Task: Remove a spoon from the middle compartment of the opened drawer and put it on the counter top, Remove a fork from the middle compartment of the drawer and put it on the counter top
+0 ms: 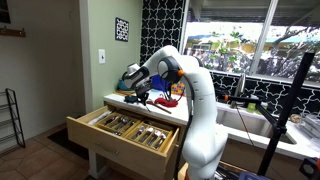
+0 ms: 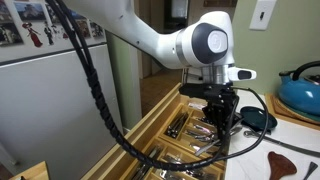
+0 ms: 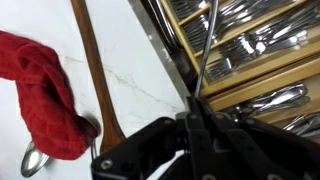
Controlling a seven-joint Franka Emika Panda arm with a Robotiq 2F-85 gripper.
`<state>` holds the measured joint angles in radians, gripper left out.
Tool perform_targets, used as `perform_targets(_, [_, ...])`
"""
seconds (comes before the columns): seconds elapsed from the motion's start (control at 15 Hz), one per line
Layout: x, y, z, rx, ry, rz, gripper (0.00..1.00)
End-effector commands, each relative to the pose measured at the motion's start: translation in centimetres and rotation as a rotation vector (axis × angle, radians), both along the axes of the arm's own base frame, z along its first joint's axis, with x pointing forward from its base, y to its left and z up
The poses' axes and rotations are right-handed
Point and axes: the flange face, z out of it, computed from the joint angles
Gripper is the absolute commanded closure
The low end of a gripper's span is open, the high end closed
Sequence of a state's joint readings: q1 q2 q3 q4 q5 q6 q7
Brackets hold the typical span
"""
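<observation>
1. Black gripper (image 3: 195, 108) is clamped shut on the slim, silvery handle of a utensil (image 3: 206, 45). Its head is hidden, so I cannot tell whether it is a fork or a spoon.
2. Held utensil sits over the open light-wood drawer (image 3: 250, 88), near its edge beside the pale marbled surface (image 3: 140, 60).
3. On that surface, a shiny spoon (image 3: 30, 160) lies partly under a red cloth (image 3: 45, 95).
</observation>
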<state>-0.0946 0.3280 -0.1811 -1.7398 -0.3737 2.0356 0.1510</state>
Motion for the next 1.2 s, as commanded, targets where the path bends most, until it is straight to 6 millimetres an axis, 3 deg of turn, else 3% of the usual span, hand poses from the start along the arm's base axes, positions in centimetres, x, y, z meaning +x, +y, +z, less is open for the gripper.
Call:
perform_targets(0.0, [-0.9, -1.1, 0.3, -0.106, 0.080, 0.082, 0.99])
perform_targets(0.67, [-0.9, -4.4, -3.3, -0.270, 0.271, 0.329, 0.99])
perform_targets(1.13, [-0.6, -4.1, -6.8, -0.233, 0.240, 0.345, 0.99])
